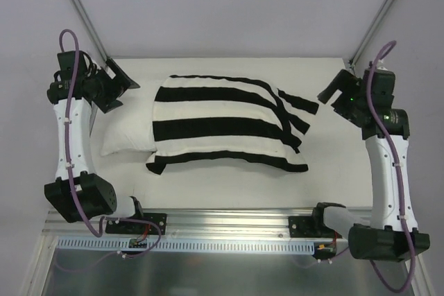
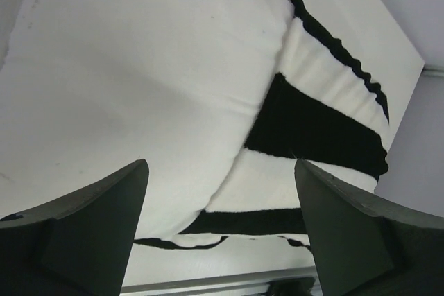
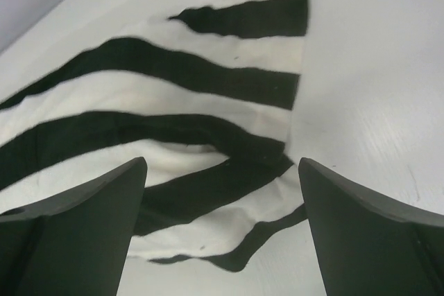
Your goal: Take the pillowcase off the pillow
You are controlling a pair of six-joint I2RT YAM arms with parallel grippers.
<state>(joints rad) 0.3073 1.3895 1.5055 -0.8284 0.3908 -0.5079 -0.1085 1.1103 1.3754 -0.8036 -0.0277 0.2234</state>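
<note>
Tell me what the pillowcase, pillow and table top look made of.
The pillowcase: soft matte cloth, possibly knit. It drapes and wrinkles, and its stripe edges look wavy.
The pillow: plain white matte fabric. It looks plump, so likely soft fill, though the fill is unseen.
The table: hard white board with faint scratches in the right wrist view. The material is unclear.

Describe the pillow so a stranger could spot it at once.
A soft bundle lies in the middle of the white table. The pillow is its plain white end sticking out on the left; the pillowcase over the rest has broad black and white stripes.
</note>
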